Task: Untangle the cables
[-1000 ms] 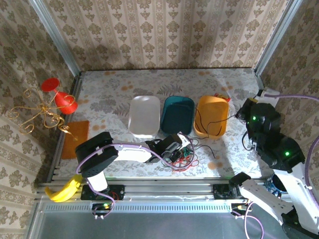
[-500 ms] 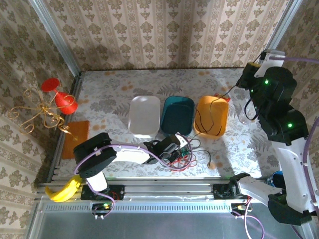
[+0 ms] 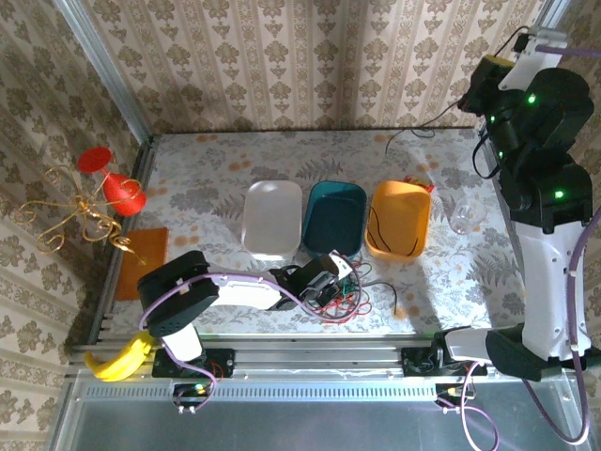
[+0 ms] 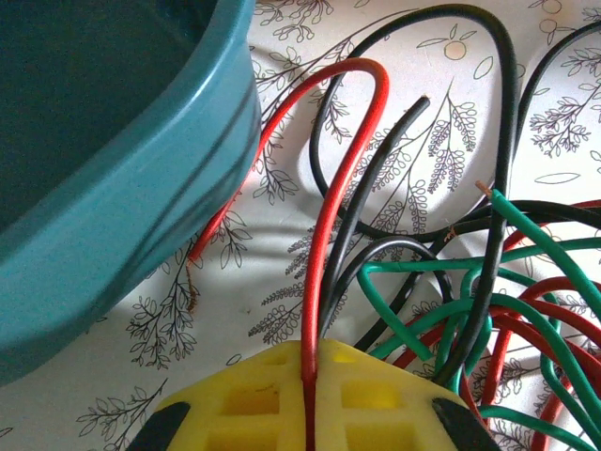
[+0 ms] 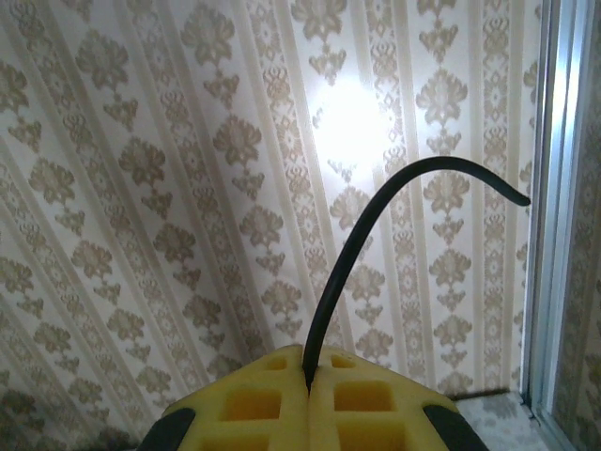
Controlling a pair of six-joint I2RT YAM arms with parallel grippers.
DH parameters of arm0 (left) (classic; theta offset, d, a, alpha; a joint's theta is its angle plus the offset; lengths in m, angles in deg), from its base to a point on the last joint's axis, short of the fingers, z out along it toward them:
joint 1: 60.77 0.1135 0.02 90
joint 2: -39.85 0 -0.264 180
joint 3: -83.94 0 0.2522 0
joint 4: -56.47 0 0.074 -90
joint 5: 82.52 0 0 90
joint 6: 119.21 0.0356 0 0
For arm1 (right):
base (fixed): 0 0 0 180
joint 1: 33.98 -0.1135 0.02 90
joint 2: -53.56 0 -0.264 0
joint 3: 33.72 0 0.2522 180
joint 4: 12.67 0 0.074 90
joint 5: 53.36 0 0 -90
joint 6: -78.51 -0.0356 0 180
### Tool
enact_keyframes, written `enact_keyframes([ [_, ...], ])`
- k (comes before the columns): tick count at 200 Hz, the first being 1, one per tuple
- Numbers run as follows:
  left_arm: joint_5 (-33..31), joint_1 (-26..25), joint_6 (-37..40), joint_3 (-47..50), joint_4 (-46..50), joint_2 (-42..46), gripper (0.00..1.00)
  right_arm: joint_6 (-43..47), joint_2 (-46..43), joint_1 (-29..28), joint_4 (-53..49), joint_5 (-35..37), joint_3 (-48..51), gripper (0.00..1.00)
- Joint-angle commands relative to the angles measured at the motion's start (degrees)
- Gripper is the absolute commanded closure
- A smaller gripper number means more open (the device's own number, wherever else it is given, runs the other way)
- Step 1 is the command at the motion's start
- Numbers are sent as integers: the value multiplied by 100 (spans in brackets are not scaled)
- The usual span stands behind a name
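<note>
Two grips: by the table's (image 3: 202,178) near edge, the left gripper (image 4: 310,376) pinches a red cable (image 4: 343,188) among the tangled cables (image 3: 349,299). The right gripper (image 5: 308,376) has risen over the far right corner and clamps a black cable (image 3: 423,125), apparently pulled free.

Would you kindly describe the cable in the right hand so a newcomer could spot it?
Find the right arm, standing tall at the enclosure's back right corner. Its hand is shut on one thin black cable that arcs up from between the yellow fingers. Unlike the red, green and black cables tangled near the teal tray, it is alone, well away from that pile.
</note>
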Motion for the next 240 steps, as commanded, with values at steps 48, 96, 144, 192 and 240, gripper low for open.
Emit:
enact_keyframes([
  [48,-232,-33,-81,212,-135,190,100,-99,-326,245,65,-148,2092,100],
  [96,-340,-33,-60,425,-478,339,100,-841,-690,254,394,-417,4611,100],
  [144,-369,-33,-48,512,-708,437,100,-1351,-402,245,828,-583,6040,100],
  [192,-354,-33,-37,512,-809,437,100,-1448,614,245,1106,-887,6246,100],
  [240,-501,-33,-117,603,-872,547,100,-1629,1553,237,1040,-1160,5869,93],
])
